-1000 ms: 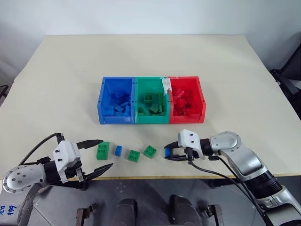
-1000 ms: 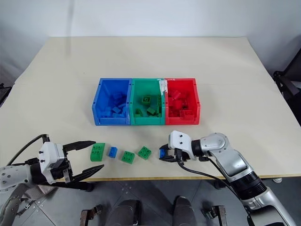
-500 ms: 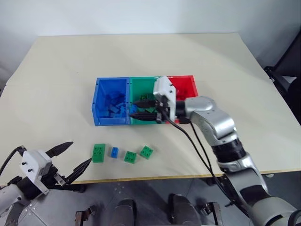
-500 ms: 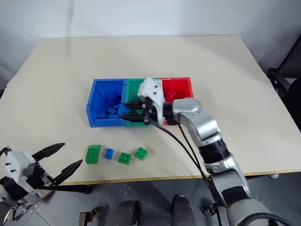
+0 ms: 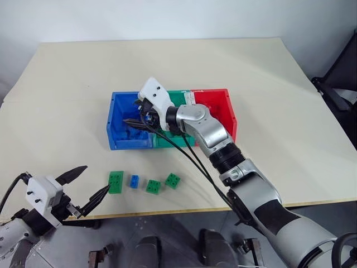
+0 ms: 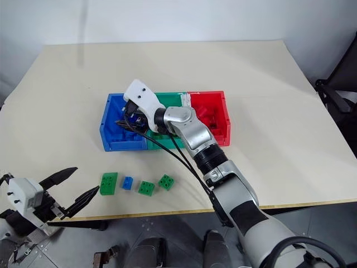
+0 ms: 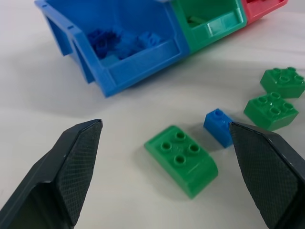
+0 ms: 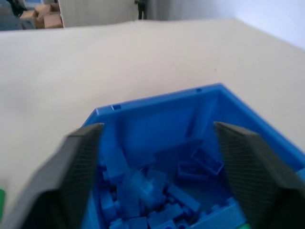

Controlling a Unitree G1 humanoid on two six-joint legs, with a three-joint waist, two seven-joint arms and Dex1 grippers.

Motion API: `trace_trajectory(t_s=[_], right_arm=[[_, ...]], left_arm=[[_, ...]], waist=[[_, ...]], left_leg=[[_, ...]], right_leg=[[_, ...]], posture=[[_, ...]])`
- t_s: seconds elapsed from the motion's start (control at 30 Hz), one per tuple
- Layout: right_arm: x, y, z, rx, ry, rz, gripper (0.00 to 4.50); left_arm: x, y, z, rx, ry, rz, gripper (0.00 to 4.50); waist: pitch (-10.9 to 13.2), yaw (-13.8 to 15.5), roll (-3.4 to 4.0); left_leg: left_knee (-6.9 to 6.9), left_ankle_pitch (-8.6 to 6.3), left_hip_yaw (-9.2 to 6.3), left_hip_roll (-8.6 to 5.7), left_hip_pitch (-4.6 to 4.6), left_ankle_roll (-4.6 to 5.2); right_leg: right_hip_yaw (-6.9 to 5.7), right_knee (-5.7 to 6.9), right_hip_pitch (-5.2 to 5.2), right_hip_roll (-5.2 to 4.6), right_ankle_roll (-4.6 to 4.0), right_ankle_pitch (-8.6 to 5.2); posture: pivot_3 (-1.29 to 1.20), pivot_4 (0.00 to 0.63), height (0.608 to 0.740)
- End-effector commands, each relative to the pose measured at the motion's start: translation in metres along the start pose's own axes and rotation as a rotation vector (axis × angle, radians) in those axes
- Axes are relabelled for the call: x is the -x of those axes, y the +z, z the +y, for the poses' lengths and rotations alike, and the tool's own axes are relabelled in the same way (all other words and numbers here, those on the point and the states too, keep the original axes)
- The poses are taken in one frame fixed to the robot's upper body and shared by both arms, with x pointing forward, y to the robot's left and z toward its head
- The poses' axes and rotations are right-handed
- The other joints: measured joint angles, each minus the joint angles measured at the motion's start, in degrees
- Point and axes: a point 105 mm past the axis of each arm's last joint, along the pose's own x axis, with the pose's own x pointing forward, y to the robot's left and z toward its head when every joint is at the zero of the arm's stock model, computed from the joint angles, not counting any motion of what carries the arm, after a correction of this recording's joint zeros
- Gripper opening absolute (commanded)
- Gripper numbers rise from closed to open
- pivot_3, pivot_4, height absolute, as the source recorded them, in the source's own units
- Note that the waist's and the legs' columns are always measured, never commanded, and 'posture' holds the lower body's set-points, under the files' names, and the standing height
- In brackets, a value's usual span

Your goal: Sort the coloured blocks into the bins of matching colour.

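My right gripper point(image 5: 134, 111) hangs open over the blue bin point(image 5: 118, 138), and nothing is held between its fingers point(image 8: 83, 162). Several blue blocks point(image 8: 190, 167) lie piled inside that bin point(image 8: 157, 119). The green bin point(image 5: 179, 96) and red bin point(image 5: 230, 114) join it in a row, and my right arm covers much of the green one. On the table in front lie a larger green block point(image 5: 116, 182), a tiny blue block point(image 5: 134, 181) and two small green blocks point(image 5: 153, 186) point(image 5: 173, 180). My left gripper point(image 5: 96, 180) is open near the front edge, just left of the larger green block point(image 7: 183, 155).
The beige table point(image 5: 279, 84) stretches wide behind and to both sides of the bins. Its front edge point(image 5: 195, 211) runs close in front of the loose blocks. Black cables point(image 5: 189, 159) hang from my right arm above the table.
My right gripper moved left from the green bin to over the blue bin and opened, letting go of the small blue block. My left gripper drew back towards the table's front left corner.
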Motion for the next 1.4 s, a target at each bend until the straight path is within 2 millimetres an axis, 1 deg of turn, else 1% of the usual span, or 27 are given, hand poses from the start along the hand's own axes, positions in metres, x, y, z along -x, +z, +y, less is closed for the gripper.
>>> trace_trajectory(t_s=[0.03,0.07,0.1,0.13,0.17,0.23,0.27,0.33,0.4,0.5,0.53,0.6,0.67,0.77,0.83,0.9,0.97,1.07,1.13,1.17,1.23,1.33,1.4], right_arm=[[0.041,0.019,-0.004,0.05,0.042,-0.13,4.48],[0.057,0.016,-0.004,0.062,0.05,-0.143,4.48],[0.067,0.015,-0.003,0.071,0.056,-0.148,4.48],[0.081,0.009,-0.001,0.071,0.062,-0.147,4.48],[0.101,0.001,0.0,0.068,0.061,-0.143,4.48],[0.134,-0.016,0.004,0.059,0.054,-0.102,4.48],[0.144,-0.021,0.006,0.057,0.05,-0.082,4.48],[0.175,-0.038,0.015,0.076,0.078,-0.034,4.48],[0.208,-0.059,0.022,0.103,0.089,0.071,4.48],[0.241,-0.078,0.025,0.072,0.065,0.147,4.48],[0.249,-0.083,0.028,0.067,0.068,0.166,4.48],[0.256,-0.088,0.031,0.06,0.077,0.187,4.48],[0.254,-0.089,0.034,0.055,0.09,0.188,4.48],[0.242,-0.083,0.038,0.04,0.109,0.159,4.48],[0.226,-0.08,0.05,0.0,0.188,0.163,4.48],[0.199,-0.075,0.066,-0.046,0.275,0.172,4.48],[0.18,-0.075,0.073,-0.062,0.307,0.192,4.48],[0.15,-0.082,0.08,-0.044,0.318,0.227,4.48],[0.132,-0.089,0.081,-0.033,0.29,0.241,4.48],[0.126,-0.095,0.08,-0.02,0.268,0.26,4.48],[0.121,-0.107,0.081,0.002,0.249,0.304,4.48],[0.118,-0.115,0.081,-0.017,0.217,0.314,3.91],[0.117,-0.114,0.084,-0.025,0.228,0.31,3.22]], left_arm=[[-0.01,0.012,-0.006,-0.024,-0.075,-0.031,4.5],[-0.015,0.013,-0.006,-0.031,-0.097,-0.034,4.5],[-0.017,0.014,-0.007,-0.036,-0.111,-0.035,4.5],[-0.021,0.015,-0.007,-0.047,-0.123,-0.038,4.5],[-0.026,0.016,-0.008,-0.06,-0.147,-0.038,4.5],[-0.035,0.016,-0.01,-0.082,-0.199,-0.034,4.5],[-0.038,0.016,-0.011,-0.088,-0.218,-0.033,4.5],[-0.046,0.017,-0.014,-0.081,-0.269,-0.045,4.5],[-0.057,0.018,-0.019,-0.098,-0.345,-0.045,4.5],[-0.07,0.022,-0.026,-0.12,-0.433,-0.069,4.5],[-0.074,0.024,-0.028,-0.131,-0.459,-0.08,4.5],[-0.079,0.025,-0.028,-0.151,-0.481,-0.093,4.5],[-0.082,0.027,-0.025,-0.172,-0.488,-0.103,4.5],[-0.083,0.027,-0.022,-0.186,-0.487,-0.111,4.5],[-0.077,0.023,-0.018,-0.186,-0.485,-0.093,4.5],[-0.065,0.015,-0.014,-0.17,-0.471,-0.053,4.5],[-0.056,0.009,-0.011,-0.153,-0.454,-0.026,4.5],[-0.041,0.001,-0.007,-0.144,-0.406,0.009,4.5],[-0.031,-0.003,-0.007,-0.127,-0.38,0.024,4.5],[-0.027,-0.004,-0.007,-0.122,-0.369,0.032,4.5],[-0.02,-0.006,-0.01,-0.11,-0.357,0.046,4.5],[-0.013,-0.007,-0.012,-0.102,-0.326,0.056,4.5],[-0.01,-0.006,-0.011,-0.103,-0.311,0.059,4.5]], waist=[[-0.01,0.36,-0.01],[-0.04,0.66,-0.06],[-0.05,0.61,-0.07],[-0.05,0.51,-0.08],[-0.05,0.53,-0.08],[-0.05,0.39,-0.08],[-0.05,0.41,-0.08],[-0.04,0.25,-0.07],[-0.04,0.31,-0.07],[-0.04,0.39,-0.06],[-0.04,0.34,-0.06],[-0.04,0.19,-0.07],[-0.04,0.1,-0.06],[-0.04,0.26,-0.06],[-0.04,0.3,-0.07],[-0.04,0.11,-0.06],[-0.04,0.13,-0.06],[-0.04,0.34,-0.06],[-0.06,0.55,-0.1],[-0.06,0.59,-0.1],[-0.07,0.8,-0.11],[-0.08,0.79,-0.13],[-0.08,0.77,-0.14]], left_leg=[[0.0,-0.01,0.04,0.0,0.01,0.02],[0.01,-0.02,-0.02,-0.02,-0.01,0.03],[0.02,-0.02,-0.08,-0.03,-0.02,0.04],[0.04,-0.05,-0.04,-0.04,-0.01,0.08],[0.04,-0.06,0.02,-0.07,-0.01,0.1],[0.03,-0.06,0.04,-0.05,0.01,0.1],[0.0,-0.06,0.08,-0.05,0.01,0.1],[-0.01,-0.06,0.17,-0.03,0.04,0.1],[-0.03,-0.06,0.26,0.01,0.08,0.11],[0.02,-0.07,0.33,0.02,0.12,0.11],[0.05,-0.07,0.38,0.02,0.14,0.12],[0.08,-0.06,0.47,0.05,0.16,0.12],[0.07,-0.06,0.59,0.13,0.24,0.11],[0.08,-0.05,0.61,0.19,0.24,0.09],[0.1,-0.05,0.61,0.18,0.23,0.09],[0.1,-0.05,0.59,0.21,0.22,0.09],[0.09,-0.07,0.62,0.33,0.22,0.06],[0.11,-0.1,0.59,0.39,0.21,0.01],[0.11,-0.12,0.58,0.39,0.19,0.01],[0.11,-0.12,0.55,0.37,0.17,0.01],[0.12,-0.14,0.53,0.34,0.15,0.04],[0.14,-0.18,0.56,0.32,0.13,0.09],[0.14,-0.19,0.57,0.37,0.14,0.07]], right_leg=[[0.01,0.0,0.0,-0.01,0.0,0.0],[-0.02,0.01,0.01,-0.02,0.0,0.0],[-0.09,-0.02,0.07,-0.02,0.0,0.0],[-0.07,-0.03,0.08,-0.03,0.0,0.0],[-0.05,-0.06,0.09,-0.06,0.01,0.01],[-0.08,-0.1,0.1,-0.05,0.01,0.01],[-0.07,-0.12,0.09,-0.06,0.02,0.01],[-0.06,-0.15,0.08,-0.05,0.02,0.01],[-0.04,-0.2,0.07,-0.04,0.04,0.01],[-0.04,-0.28,0.15,-0.04,0.1,0.05],[-0.02,-0.29,0.16,-0.04,0.14,0.07],[0.01,-0.33,0.17,-0.04,0.2,0.1],[0.04,-0.32,0.17,-0.03,0.2,0.1],[0.03,-0.31,0.15,0.0,0.2,0.1],[0.03,-0.32,0.16,0.0,0.2,0.11],[0.02,-0.32,0.16,0.0,0.2,0.11],[0.03,-0.32,0.11,0.08,0.19,0.1],[0.0,-0.34,0.1,0.13,0.15,0.08],[-0.01,-0.37,0.1,0.13,0.15,0.09],[-0.01,-0.36,0.1,0.13,0.14,0.09],[-0.01,-0.38,0.11,0.12,0.13,0.09],[0.01,-0.4,0.11,0.11,0.11,0.11],[-0.02,-0.4,0.11,0.12,0.1,0.11]], posture=[[0.0,0.15,0.74],[0.0,0.15,0.74],[0.0,0.15,0.74],[0.0,0.15,0.74],[0.0,0.15,0.74],[0.0,0.15,0.74],[0.0,0.15,0.74],[0.0,0.15,0.74],[0.0,0.15,0.74],[0.0,0.15,0.74],[0.0,0.15,0.74],[0.0,0.15,0.74],[0.0,0.15,0.74],[0.0,0.15,0.74],[0.0,0.15,0.74],[0.0,0.15,0.74],[0.0,0.15,0.74],[0.0,0.15,0.74],[0.0,0.15,0.74],[0.0,0.15,0.74],[0.0,0.15,0.74],[0.0,0.15,0.74],[0.0,0.15,0.74]])
